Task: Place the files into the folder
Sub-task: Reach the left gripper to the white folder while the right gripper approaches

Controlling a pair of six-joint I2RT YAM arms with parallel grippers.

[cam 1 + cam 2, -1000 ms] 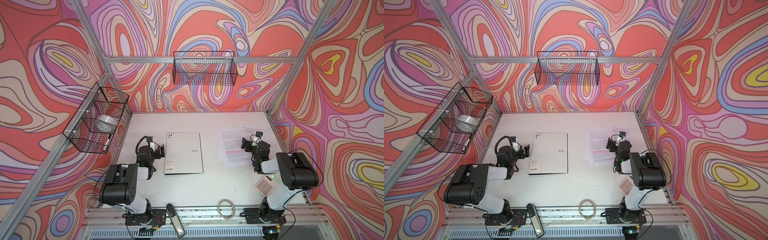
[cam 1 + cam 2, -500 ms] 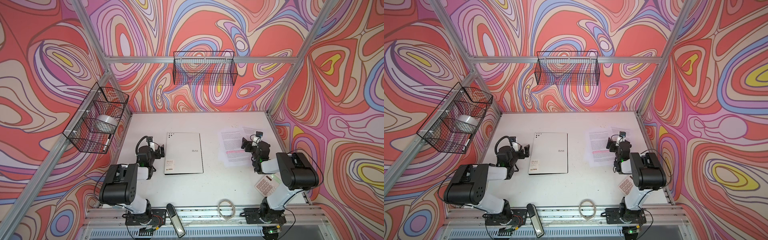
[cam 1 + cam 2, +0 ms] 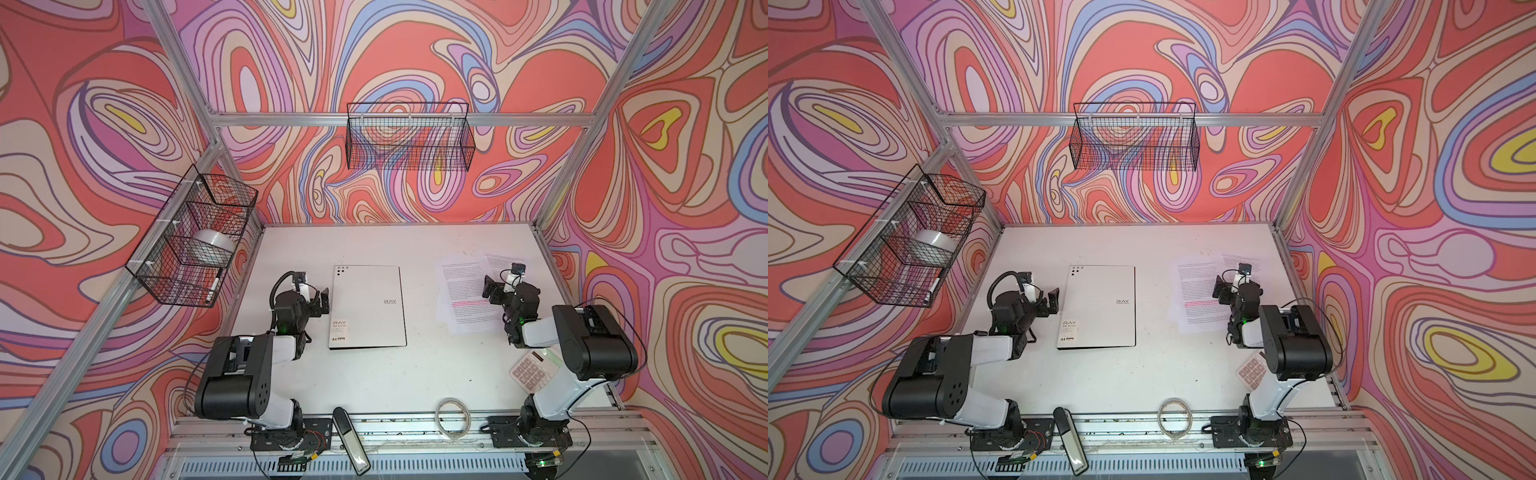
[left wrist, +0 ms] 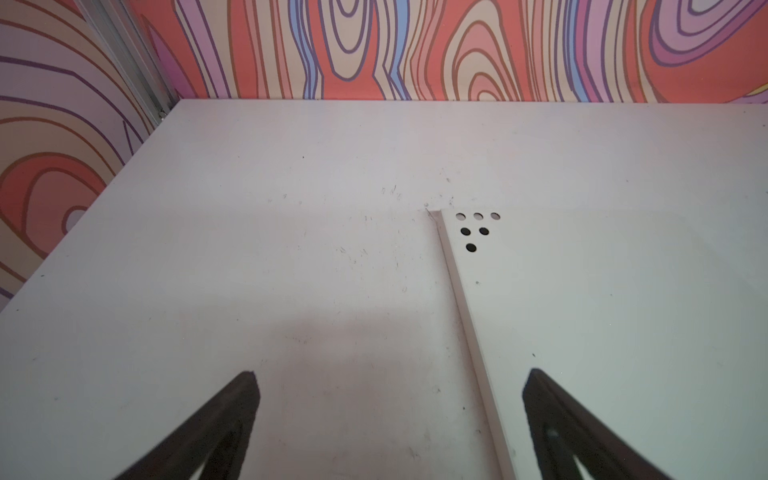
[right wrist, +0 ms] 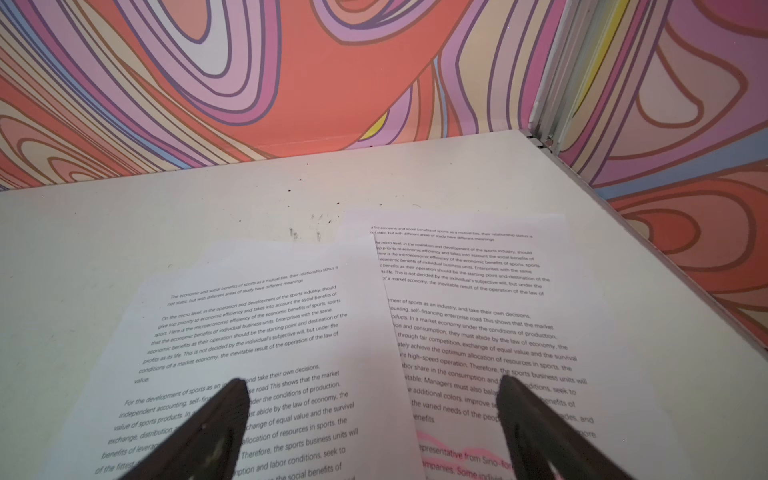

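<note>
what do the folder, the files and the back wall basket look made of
The folder: likely stiff plastic or coated board, matte white-grey, crisp thick edge. The files: thin matte paper, printed, lying limp and overlapped. The basket: black wire mesh, probably coated metal.

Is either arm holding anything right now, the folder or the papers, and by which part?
Nothing is held. The left tool stands open over one long edge of the folder, and the right tool stands open above the files, gripping neither.

The left gripper (image 3: 321, 300) and right gripper (image 3: 492, 290) hovered low, elbows folded back, jaws spread wide, gripping nothing.
</note>
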